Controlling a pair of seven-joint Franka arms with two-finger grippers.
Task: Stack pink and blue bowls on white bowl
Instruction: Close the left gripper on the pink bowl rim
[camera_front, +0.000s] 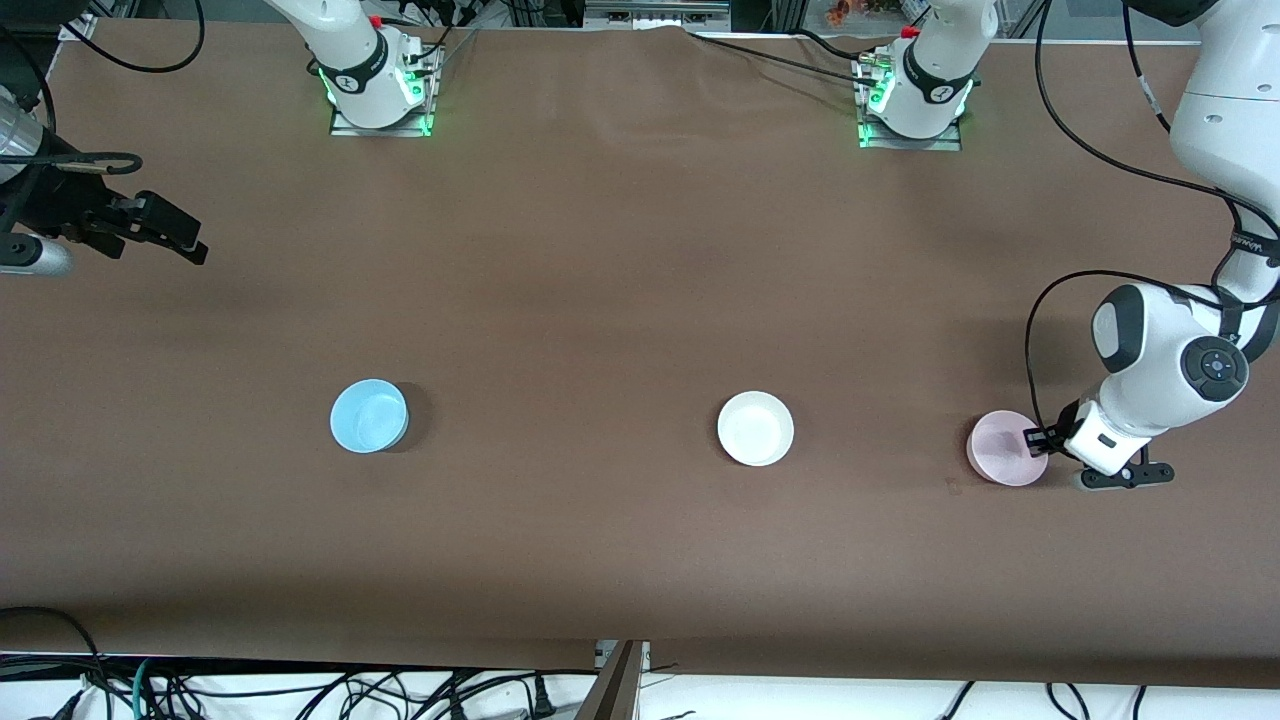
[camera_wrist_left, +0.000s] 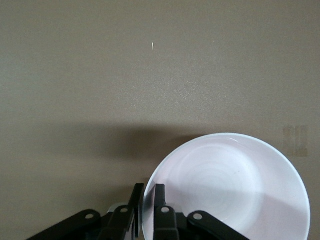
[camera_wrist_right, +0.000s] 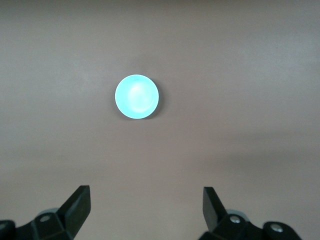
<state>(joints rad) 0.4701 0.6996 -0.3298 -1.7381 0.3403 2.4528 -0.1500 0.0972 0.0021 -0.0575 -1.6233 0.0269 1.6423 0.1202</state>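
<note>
Spanning brown table (camera_front: 620, 260): left tool (camera_front: 1036, 438) around pink bowl's rim, right tool (camera_front: 165, 235) apart.

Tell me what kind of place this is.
Probably a robotics lab: two arms bolted to a table under brown covering, loose cables along its edges, and only a blue bowl, white bowl and pink bowl.

Even overhead light washed my brown table (camera_front: 600, 250); soft shadows pooled beside each bowl. My left wrist view stayed dim, a broad shadow crossing it. The blue bowl (camera_wrist_right: 137, 96) glared, overexposed.
</note>
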